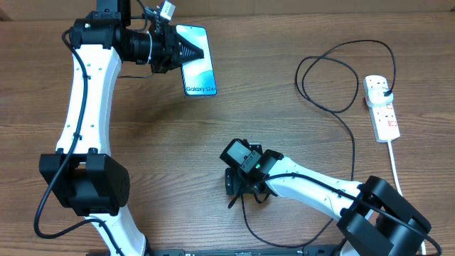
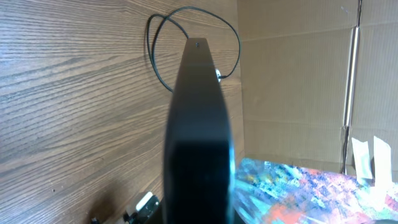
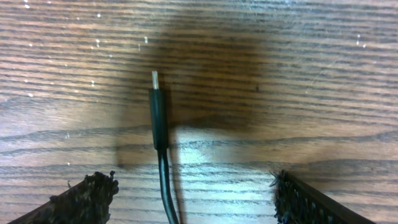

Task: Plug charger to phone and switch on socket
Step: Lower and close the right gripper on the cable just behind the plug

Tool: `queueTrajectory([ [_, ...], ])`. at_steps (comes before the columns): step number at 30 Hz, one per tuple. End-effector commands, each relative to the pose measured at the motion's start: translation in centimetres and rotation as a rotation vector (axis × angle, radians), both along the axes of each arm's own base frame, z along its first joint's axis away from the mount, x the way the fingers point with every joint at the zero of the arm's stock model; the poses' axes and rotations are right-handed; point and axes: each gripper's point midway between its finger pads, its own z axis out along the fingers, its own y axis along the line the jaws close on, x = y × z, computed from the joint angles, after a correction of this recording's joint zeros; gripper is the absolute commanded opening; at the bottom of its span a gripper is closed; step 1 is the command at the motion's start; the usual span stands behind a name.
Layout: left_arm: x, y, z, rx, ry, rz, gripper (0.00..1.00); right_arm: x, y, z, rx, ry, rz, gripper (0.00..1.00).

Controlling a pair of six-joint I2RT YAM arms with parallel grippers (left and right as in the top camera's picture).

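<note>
The phone (image 1: 201, 71) is at the back left, screen up, with "Galaxy" text at its near end. My left gripper (image 1: 190, 51) reaches over its left edge from the side and is shut on it. In the left wrist view a dark blurred shape fills the middle, and a bright patterned sheet lies just to its right. The charger's black cable (image 1: 352, 153) runs from a plug in the white socket strip (image 1: 384, 121) to its connector (image 3: 158, 115) flat on the wood. My right gripper (image 3: 193, 183) stands open astride that cable, nearer its left finger.
The strip's white cord (image 1: 394, 167) runs toward the front right edge. The charger cable loops (image 1: 327, 78) between phone and strip, and loops again (image 1: 259, 231) near the front. A cardboard wall (image 2: 298, 81) bounds the table's far side.
</note>
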Motion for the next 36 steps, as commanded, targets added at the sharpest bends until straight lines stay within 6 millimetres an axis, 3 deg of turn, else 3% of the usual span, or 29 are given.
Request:
queueTrajectory([
  [1, -0.3, -0.1, 1.7, -0.019, -0.06, -0.019, 0.04, -0.4, -0.2, -1.5, -0.028, 0.023, 0.015, 0.85],
  [7, -0.3, -0.1, 1.7, -0.019, -0.061, -0.019, 0.04, -0.1, 0.2, -1.5, -0.011, 0.009, 0.015, 0.8],
  [13, -0.3, -0.1, 1.7, -0.02, -0.06, -0.02, 0.04, -0.2, 0.1, -2.5, -0.029, 0.026, 0.016, 0.59],
  [22, -0.3, -0.1, 1.7, -0.019, -0.062, -0.019, 0.04, -0.3, 0.2, -2.9, -0.029, 0.037, 0.02, 0.46],
  [28, -0.3, -0.1, 1.7, -0.019, -0.061, -0.019, 0.04, -0.2, 0.3, -2.8, -0.024, 0.033, 0.02, 0.27],
  [36, -0.2, 0.0, 1.6, -0.012, -0.061, -0.016, 0.04, 0.0, 0.5, -2.8, -0.015, 0.024, 0.02, 0.25],
])
